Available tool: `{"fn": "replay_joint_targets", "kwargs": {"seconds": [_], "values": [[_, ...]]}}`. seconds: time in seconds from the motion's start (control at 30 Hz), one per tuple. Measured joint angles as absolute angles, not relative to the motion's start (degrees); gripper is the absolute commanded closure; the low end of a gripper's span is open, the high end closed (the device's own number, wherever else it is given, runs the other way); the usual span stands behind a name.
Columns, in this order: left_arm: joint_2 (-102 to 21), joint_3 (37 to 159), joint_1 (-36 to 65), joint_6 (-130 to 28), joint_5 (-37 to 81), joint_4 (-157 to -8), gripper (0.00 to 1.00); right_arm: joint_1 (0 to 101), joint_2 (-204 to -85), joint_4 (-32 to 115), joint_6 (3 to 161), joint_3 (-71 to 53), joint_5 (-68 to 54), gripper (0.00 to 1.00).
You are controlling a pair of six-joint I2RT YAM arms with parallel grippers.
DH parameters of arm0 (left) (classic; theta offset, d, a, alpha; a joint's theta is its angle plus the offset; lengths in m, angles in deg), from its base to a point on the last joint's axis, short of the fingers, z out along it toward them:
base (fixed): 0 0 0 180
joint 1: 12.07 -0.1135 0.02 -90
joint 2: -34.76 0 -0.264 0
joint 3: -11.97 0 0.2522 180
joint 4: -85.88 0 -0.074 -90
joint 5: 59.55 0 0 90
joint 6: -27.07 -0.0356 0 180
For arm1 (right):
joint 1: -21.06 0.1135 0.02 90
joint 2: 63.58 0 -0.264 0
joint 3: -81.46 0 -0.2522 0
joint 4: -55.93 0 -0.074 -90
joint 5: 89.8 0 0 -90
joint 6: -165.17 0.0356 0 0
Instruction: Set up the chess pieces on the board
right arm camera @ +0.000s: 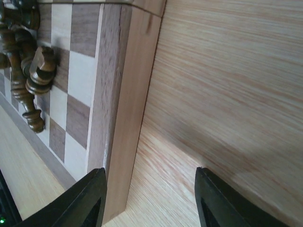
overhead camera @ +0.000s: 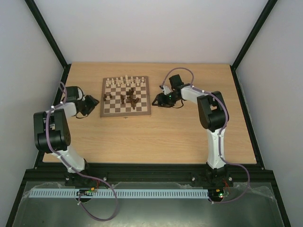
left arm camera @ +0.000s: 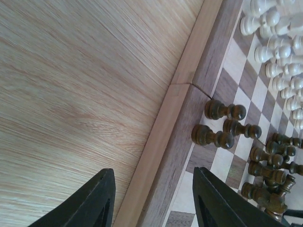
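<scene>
At nine and three o'clock of the board (overhead camera: 125, 114), I see my left gripper (left arm camera: 154, 172) and right gripper (right arm camera: 150, 171) both parted, holding nothing.

No legible text, labels, brands or numbers in any view. The board (overhead camera: 118, 110), left of centre in the top view, is chequered wood, and the table (overhead camera: 156, 142) is plain unprinted wood.

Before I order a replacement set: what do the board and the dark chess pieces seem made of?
The board: apparently matte wood, grain showing along its border. The dark chess pieces: probably turned wood stained brown, slight sheen on their heads.
</scene>
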State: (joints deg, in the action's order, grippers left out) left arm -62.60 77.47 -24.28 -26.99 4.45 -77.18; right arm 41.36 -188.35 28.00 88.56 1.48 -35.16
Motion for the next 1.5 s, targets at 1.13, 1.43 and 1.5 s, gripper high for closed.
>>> {"fn": "replay_joint_targets", "kwargs": {"seconds": [1.13, 1.43, 1.5], "values": [[-67.4, 79.1, -14.1, -29.3, 9.5, -76.6, 0.60, 43.5, -190.4, 24.2, 85.3, 3.4, -38.6, 0.69], [-66.9, 79.0, -8.7, -29.3, 14.4, -77.8, 0.62, 42.7, -186.2, 20.0, 79.0, -0.9, -35.9, 0.71], [-66.3, 78.7, -7.0, -29.4, 15.6, -77.7, 0.62, 42.5, -185.0, 18.3, 77.3, -2.2, -35.3, 0.72]]}}
